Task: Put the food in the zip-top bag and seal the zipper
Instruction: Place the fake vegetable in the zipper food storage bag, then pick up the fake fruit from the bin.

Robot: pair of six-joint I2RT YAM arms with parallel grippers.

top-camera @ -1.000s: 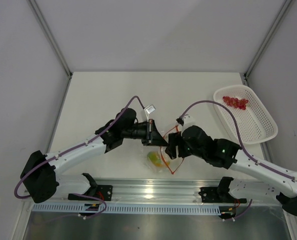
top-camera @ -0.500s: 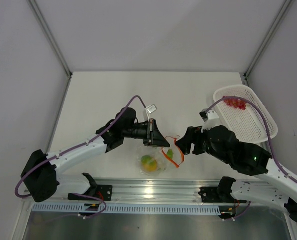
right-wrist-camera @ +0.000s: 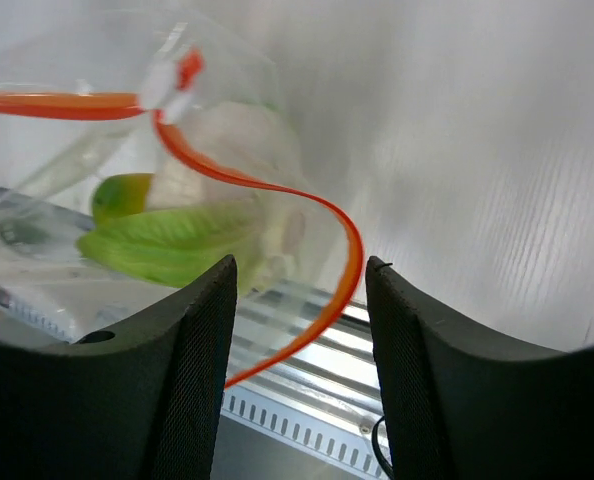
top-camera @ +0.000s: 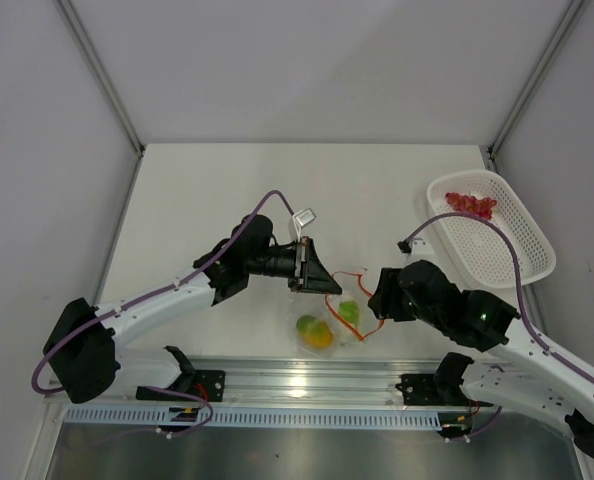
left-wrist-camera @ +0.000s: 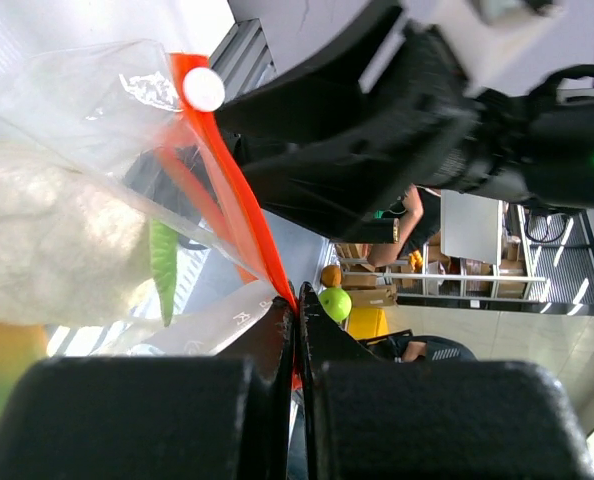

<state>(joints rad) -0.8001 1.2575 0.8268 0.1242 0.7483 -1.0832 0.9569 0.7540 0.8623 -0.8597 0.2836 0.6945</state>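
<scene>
The zipper [left-wrist-camera: 242,215] of the zip-top bag [left-wrist-camera: 77,100] is pinched in the closed left hand [left-wrist-camera: 297,305], presumably to lift the mouth, while the right hand [right-wrist-camera: 299,270] is spread astride it, empty.

left arm [top-camera: 157,300]: white links, black joint housings, bulky black elbow [top-camera: 77,355] at 8 o'clock of top view. right arm [top-camera: 542,352]: same build, small green light [top-camera: 482,318] on its black forearm housing. purple cable [top-camera: 262,205] runs along each arm, held by small white ties. white tag [top-camera: 303,215] by left wrist. left gripper [left-wrist-camera: 297,305]: smooth black fingers. right gripper [right-wrist-camera: 299,275]: black fingers [right-wrist-camera: 182,380], fine ribbed texture.
</scene>
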